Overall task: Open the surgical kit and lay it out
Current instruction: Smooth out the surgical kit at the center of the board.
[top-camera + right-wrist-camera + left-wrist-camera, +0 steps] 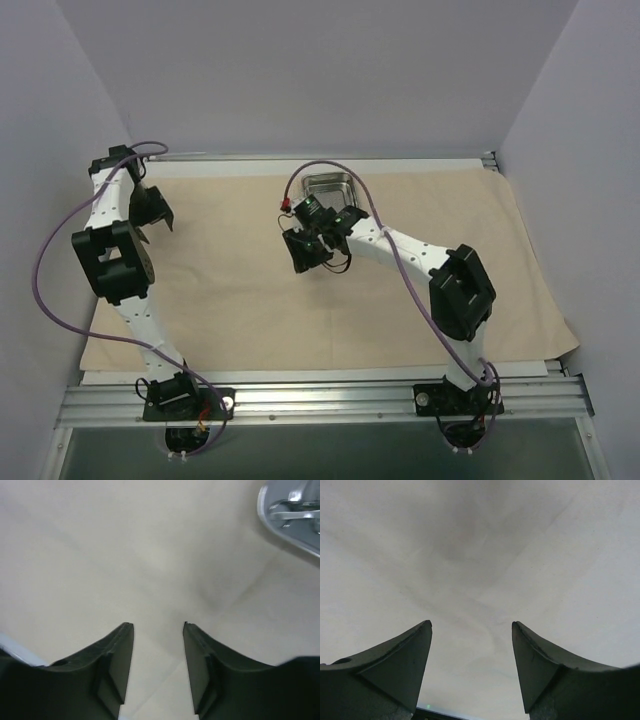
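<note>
The beige cloth wrap lies spread flat over most of the table. The shiny steel tray stands on it at the back centre. In the right wrist view the tray shows at the top right corner with thin metal instruments in it. My right gripper hovers open and empty over the cloth just in front of the tray; its jaws frame bare cloth. My left gripper is open and empty over the cloth's far left part, its jaws wide apart over creased cloth.
White walls close in the table on the left, back and right. An aluminium rail with both arm bases runs along the near edge. Purple cables loop beside each arm.
</note>
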You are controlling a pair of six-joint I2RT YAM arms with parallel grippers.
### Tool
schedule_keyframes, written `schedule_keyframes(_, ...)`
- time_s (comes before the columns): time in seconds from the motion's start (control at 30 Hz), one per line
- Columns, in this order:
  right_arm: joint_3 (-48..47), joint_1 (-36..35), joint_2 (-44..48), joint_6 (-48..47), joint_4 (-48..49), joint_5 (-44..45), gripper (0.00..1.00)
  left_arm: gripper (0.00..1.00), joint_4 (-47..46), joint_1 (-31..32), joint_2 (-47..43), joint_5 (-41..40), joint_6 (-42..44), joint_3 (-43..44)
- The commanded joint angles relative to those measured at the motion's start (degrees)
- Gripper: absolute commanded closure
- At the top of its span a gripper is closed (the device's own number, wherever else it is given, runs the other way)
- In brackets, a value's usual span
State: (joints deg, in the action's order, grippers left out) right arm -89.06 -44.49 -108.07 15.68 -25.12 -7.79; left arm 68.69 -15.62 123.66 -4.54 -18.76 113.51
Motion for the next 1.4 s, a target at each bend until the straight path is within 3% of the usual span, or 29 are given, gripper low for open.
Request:
schedule_keyframes(0.0,1.34,-3.23,-1.61,-2.24,2.62,-6.61,0.65,0.26,-5.48,0.41,0.80,4.53,1.45,2.67)
schedule_keyframes(0.07,0.64,-4.55,-4.06,-1.36,4.54,-9.42,0.79,0.26,-6.72,0.76,1.85,7.25,0.57,2.94)
schedule_keyframes(0.17,-0.68,-5.34,-7.93,-0.22,6.83,-13.90,0.89,0.27,-6.90,1.11,5.01,9.19,-0.74,4.52)
schedule_keyframes(0.37,-1.12,-7.36,-13.30,-0.65,6.49,-16.81,0.98,0.27,-6.29,1.29,10.28,8.40,-3.56,4.87)
schedule_keyframes(0.8,9.42,-10.62,-11.90,-2.59,6.84,-18.40,1.00,0.27,0.48,0.68,17.41,5.33,-3.74,13.75)
schedule_keyframes(1.03,-1.09,-7.37,-12.08,-1.45,4.66,-17.17,0.99,0.26,1.45,0.32,14.95,5.24,-3.38,16.90)
schedule_keyframes(1.13,-6.55,-5.36,-9.10,-0.83,2.20,-11.91,0.85,0.21,1.37,1.37,10.66,5.24,-3.65,18.14)
schedule_keyframes(1.2,-11.30,-3.16,-7.25,0.13,0.87,-9.01,0.59,0.17,0.58,1.99,6.36,5.41,-4.35,18.32)
schedule_keyframes(1.23,-13.49,-0.45,-5.59,0.92,-0.87,-7.95,0.38,0.11,-0.30,2.78,5.03,6.98,-5.22,17.54)
schedule_keyframes(1.37,-14.83,6.84,-1.80,2.24,-4.75,-4.17,0.08,0.03,-5.73,6.72,-0.95,13.49,-7.07,13.85)
